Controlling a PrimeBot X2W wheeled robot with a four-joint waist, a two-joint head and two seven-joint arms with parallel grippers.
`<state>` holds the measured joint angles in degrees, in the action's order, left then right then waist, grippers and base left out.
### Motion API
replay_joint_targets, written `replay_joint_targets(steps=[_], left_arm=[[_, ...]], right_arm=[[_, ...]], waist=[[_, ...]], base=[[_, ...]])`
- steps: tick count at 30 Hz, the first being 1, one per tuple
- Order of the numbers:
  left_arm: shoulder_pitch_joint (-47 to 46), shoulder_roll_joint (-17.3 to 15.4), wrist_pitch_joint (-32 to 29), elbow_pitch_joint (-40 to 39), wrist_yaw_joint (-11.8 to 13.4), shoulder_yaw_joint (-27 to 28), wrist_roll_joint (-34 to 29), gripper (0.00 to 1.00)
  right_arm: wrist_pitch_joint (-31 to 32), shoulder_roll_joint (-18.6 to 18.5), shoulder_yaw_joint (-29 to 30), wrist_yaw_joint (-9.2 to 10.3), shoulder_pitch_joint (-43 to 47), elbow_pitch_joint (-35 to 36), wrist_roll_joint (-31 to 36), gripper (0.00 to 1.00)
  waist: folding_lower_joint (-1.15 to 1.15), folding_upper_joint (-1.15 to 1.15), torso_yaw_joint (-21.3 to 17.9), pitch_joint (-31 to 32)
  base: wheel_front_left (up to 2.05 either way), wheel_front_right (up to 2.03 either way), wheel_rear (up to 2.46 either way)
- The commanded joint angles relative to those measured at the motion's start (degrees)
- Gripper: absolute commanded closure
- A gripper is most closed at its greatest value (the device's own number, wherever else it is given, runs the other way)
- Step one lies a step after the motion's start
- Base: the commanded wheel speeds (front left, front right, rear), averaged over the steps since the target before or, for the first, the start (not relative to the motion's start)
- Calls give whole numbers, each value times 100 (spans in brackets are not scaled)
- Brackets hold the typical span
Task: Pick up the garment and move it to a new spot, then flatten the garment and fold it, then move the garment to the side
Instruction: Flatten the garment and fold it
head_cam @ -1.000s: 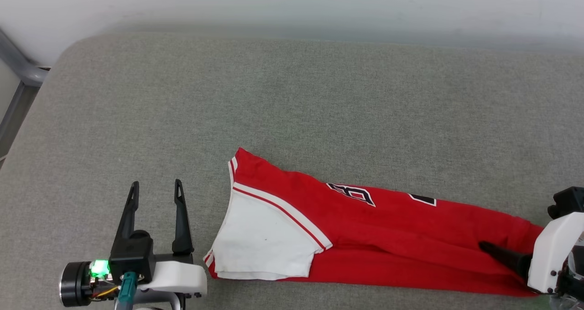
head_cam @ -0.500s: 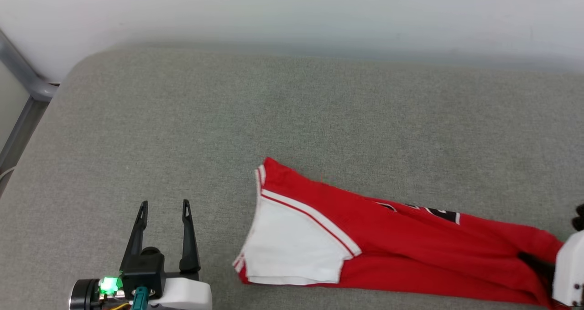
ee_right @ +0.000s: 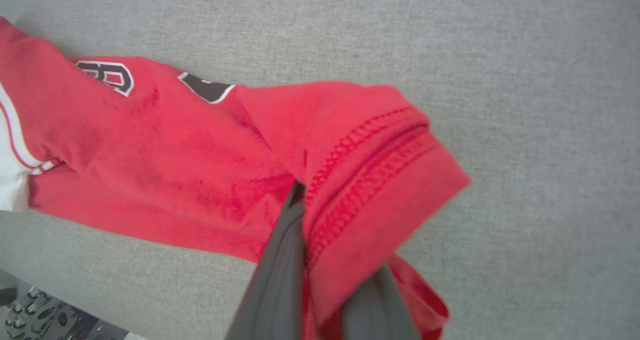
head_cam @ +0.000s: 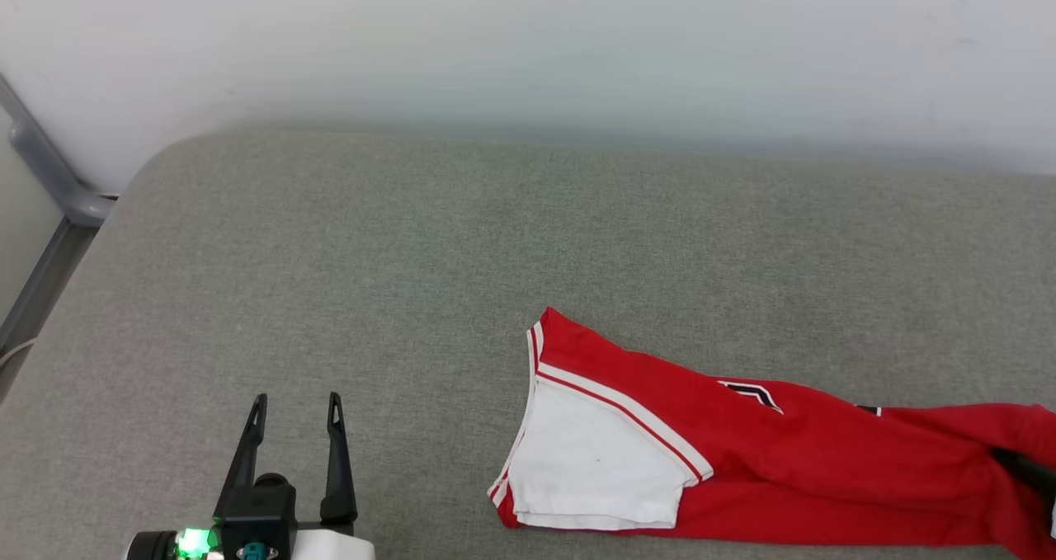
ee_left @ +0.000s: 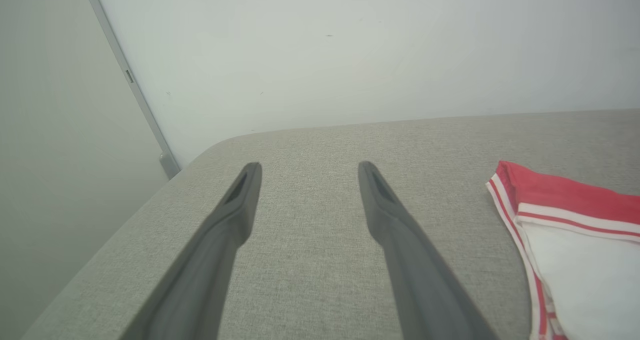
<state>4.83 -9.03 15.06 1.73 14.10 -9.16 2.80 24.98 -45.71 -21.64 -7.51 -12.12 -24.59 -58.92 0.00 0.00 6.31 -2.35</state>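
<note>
One step looks finished, by my reckoning — the garment [head_cam: 742,461] lies on the grey cushion [head_cam: 412,255] as a narrow band folded lengthwise, white sleeve uppermost, near the front edge on my right. My right gripper [ee_right: 335,230] is clamped on its hem end; my left gripper [head_cam: 297,399] hangs over bare cushion, jaws wide apart — more folding and the move aside seem left

The garment [head_cam: 825,469] slid right — right pincer [ee_right: 311,200] clamped.

We saw a bright red T-shirt [head_cam: 792,461] with a white sleeve [head_cam: 594,469], red-and-white striped trim and black, white-edged lettering; the cushion [head_cam: 330,255] was flecked grey.
</note>
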Motion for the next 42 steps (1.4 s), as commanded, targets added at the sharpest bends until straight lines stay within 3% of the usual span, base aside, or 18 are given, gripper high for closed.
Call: replay_joint_targets(steps=[1,11,20,29,42], left_arm=[[77,-6,14,9,-25,16,-24,0],[129,104,14,35,-124,-12,-125,0],[-61,170,14,76,-191,-84,-171,0],[-243,239,14,112,-220,-123,-205,0],[-549,336,14,195,-254,-216,-202,0]], right_arm=[[14,-36,3,5,88,190,-88,100],[376,424,151,5,212,1583,-259,100],[712,1150,-120,5,-308,1864,316,100],[775,1867,-957,5,-1233,1523,808,100],[454,2941,-2036,5,-2509,-18,1186,100]], waist=[[0,0,-19,49],[0,0,-86,79],[0,0,-50,-71],[0,0,36,-328],[0,0,221,-680]], base=[[0,0,0],[0,0,0],[0,0,0],[0,0,0],[0,0,0]])
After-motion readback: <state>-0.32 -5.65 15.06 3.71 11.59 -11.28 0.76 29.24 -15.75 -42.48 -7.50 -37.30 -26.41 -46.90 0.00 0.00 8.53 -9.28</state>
